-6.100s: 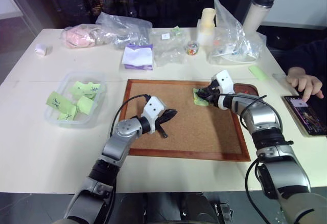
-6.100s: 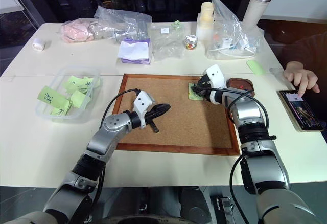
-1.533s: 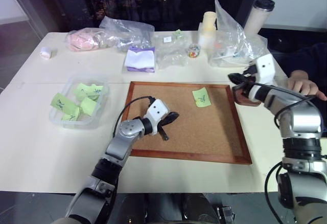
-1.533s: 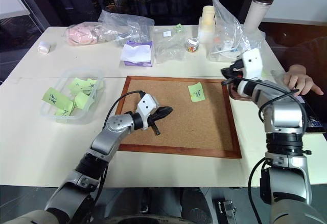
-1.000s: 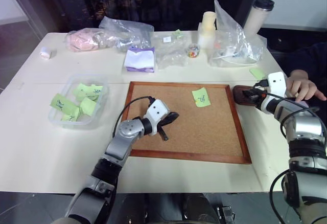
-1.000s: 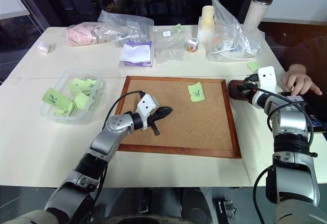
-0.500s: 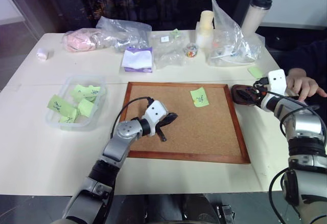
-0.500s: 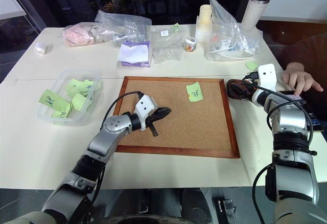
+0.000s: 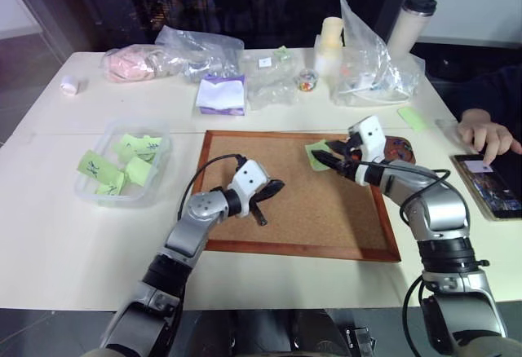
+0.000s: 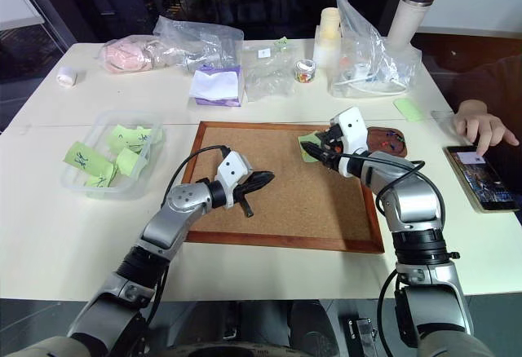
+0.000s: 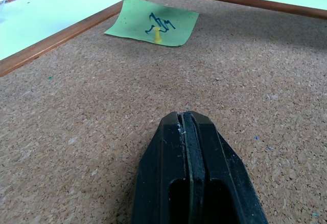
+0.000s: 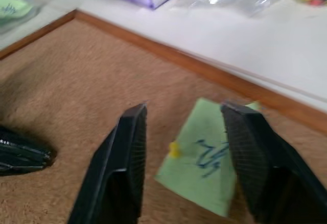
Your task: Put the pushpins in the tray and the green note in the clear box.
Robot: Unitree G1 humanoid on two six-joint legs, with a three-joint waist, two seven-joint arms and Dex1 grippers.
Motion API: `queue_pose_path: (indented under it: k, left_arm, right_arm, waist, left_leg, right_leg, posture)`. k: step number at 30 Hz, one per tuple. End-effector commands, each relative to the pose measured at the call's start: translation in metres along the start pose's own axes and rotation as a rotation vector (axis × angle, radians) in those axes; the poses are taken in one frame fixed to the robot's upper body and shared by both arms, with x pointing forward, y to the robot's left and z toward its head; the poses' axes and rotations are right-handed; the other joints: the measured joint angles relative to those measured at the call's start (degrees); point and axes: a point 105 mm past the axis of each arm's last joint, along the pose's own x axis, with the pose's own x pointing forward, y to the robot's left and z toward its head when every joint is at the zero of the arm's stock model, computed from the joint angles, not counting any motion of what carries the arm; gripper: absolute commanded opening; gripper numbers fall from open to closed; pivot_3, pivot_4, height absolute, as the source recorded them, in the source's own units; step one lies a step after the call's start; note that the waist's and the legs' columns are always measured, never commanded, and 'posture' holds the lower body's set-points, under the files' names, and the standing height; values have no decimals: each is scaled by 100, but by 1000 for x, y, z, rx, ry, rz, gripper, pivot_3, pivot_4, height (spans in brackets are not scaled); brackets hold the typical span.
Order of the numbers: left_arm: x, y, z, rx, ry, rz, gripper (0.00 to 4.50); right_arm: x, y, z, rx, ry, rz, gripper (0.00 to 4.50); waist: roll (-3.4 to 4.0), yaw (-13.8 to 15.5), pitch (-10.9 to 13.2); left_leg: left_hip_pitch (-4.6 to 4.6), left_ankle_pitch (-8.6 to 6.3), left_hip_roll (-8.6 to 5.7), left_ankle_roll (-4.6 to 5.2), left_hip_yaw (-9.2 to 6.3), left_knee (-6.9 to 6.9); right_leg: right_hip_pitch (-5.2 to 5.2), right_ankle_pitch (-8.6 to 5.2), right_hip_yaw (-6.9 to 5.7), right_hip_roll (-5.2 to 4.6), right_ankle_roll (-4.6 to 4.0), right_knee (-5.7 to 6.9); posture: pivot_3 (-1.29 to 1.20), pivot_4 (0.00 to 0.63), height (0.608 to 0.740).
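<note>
Green note (image 11: 152,21): upper centre-right of the cork board (image 9: 294,210), fixed by a yellow pushpin (image 11: 157,32). Right gripper (image 12: 181,147): fingers open, straddling the note. Left gripper (image 11: 188,127): fingers closed, empty, mid-board. Tray (image 9: 398,147): right of the board, on the desk (image 9: 49,235). Clear box (image 9: 90,190): left side, holding green notes.

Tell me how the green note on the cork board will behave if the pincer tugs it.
The green note is thin paper, so likely light and floppy. A yellow pushpin still stands in it, so it would probably tear or resist. Its far edge curls up, giving the open right pincer a lip.
</note>
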Motion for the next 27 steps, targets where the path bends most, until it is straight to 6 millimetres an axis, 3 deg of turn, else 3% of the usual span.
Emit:
queue_pose_path:
  k: [1,13,16,19,27]
  left_arm:
    - [-7,-3,-38,-66,131,11,0]
    - [-11,1,-39,-73,132,36,0]
    - [-11,2,-40,-76,132,41,0]
    - [-11,2,-40,-76,132,45,0]
    - [-11,1,-44,-107,141,57,0]
  right_arm:
    - [5,0,3,-32,-19,-10,2615]
    - [18,-1,-13,-31,11,-4,2615]
    - [20,-1,-14,-46,13,-5,1795]
    - [20,0,-12,-51,4,0,253]
    - [17,0,2,-70,-28,3,120]
  waist:
    - [0,0,0]
    - [0,-14,0]
    - [0,-13,0]
    - [0,-15,0]
    - [0,-13,0]
  left_leg:
    - [0,0,0,0,0,0]
    - [2,0,-3,0,-1,0]
    - [2,0,-2,0,-1,0]
    - [2,0,-2,0,0,0]
    - [3,0,-2,0,-1,0]
  right_leg:
    - [0,0,0,0,0,0]
    - [1,0,0,1,0,2]
    - [1,0,0,2,0,2]
    - [1,0,0,2,0,2]
    - [1,1,0,1,0,3]
  posture:
    - [0,150,740]
    - [0,150,740]
    - [0,150,740]
    - [0,150,740]
    - [0,150,740]
